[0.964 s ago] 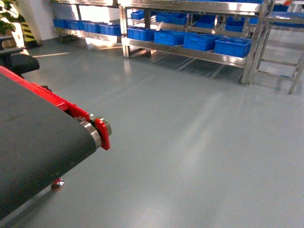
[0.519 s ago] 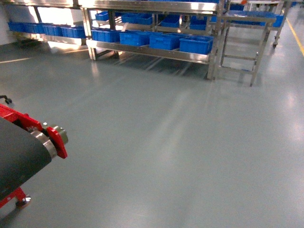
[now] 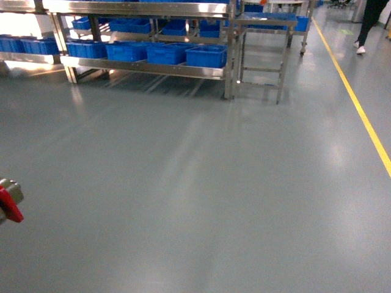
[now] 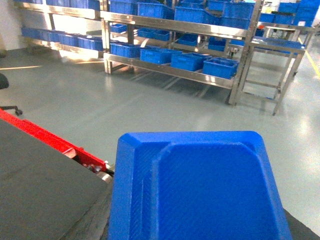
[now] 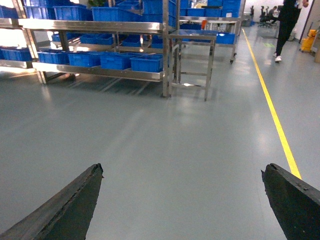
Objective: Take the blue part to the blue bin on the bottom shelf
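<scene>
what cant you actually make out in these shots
- Left gripper: left wrist view, hidden behind the blue part; the grip cannot be judged.
- Blue bins on the bottom shelf: head view, too far away to show contents.
- Right gripper: right wrist view, fingers cut off by the lower edge.

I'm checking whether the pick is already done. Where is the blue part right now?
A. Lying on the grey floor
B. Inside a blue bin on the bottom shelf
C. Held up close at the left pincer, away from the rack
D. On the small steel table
C: the left wrist view shows the blue part filling the foreground right at the camera, while the bottom shelf stands far across the floor.
</scene>
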You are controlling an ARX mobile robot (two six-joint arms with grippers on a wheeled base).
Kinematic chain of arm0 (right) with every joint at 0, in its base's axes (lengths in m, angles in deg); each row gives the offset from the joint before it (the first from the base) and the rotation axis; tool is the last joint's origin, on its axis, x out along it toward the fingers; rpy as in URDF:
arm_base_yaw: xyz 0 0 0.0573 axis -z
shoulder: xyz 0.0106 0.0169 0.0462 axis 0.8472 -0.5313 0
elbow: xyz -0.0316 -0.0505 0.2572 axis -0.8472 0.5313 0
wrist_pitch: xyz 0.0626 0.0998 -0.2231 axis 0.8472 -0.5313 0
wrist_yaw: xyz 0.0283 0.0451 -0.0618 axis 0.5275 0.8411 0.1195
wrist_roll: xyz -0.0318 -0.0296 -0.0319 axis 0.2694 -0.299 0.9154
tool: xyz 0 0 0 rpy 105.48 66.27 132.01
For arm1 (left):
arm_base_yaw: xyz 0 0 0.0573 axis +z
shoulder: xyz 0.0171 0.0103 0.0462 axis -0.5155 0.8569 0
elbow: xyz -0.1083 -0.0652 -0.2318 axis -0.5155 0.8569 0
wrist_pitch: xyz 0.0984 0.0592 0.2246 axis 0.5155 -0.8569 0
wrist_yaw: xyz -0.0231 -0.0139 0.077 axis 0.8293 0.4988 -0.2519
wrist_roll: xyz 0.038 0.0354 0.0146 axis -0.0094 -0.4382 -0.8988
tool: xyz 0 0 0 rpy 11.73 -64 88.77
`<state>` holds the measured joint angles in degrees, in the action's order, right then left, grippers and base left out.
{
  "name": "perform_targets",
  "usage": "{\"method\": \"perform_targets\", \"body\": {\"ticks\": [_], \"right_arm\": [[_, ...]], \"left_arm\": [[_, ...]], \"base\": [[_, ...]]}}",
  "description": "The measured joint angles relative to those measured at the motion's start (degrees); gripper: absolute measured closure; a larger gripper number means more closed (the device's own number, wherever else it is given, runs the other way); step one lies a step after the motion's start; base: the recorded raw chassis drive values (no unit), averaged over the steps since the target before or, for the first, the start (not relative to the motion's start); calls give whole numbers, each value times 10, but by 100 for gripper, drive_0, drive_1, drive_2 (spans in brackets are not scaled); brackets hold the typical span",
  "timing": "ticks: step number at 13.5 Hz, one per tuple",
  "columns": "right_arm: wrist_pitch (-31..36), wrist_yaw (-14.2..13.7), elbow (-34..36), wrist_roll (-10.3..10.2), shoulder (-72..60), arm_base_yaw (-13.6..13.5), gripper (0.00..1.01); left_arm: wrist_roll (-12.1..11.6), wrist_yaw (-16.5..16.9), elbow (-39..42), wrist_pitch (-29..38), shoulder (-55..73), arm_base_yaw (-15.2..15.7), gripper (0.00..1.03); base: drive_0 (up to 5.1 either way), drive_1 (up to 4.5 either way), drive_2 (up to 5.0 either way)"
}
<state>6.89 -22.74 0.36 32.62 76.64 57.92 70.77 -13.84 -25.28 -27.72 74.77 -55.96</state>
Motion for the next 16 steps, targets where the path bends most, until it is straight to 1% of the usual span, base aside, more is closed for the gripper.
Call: {"method": "perform_targets", "body": {"ticks": [11,13,16], "right_arm": [[0,0,0,0,0,0,3],[0,-1,0,0,0,0,3],[-1,0,0,0,0,0,3]], "left_arm": [[0,2,0,0,0,0,60],[0,2,0,0,1,0,60],[0,0,0,0,-1,0,60]], "base": [[-149,-149,-149],[0,0,0],[-3,409,-415]]}}
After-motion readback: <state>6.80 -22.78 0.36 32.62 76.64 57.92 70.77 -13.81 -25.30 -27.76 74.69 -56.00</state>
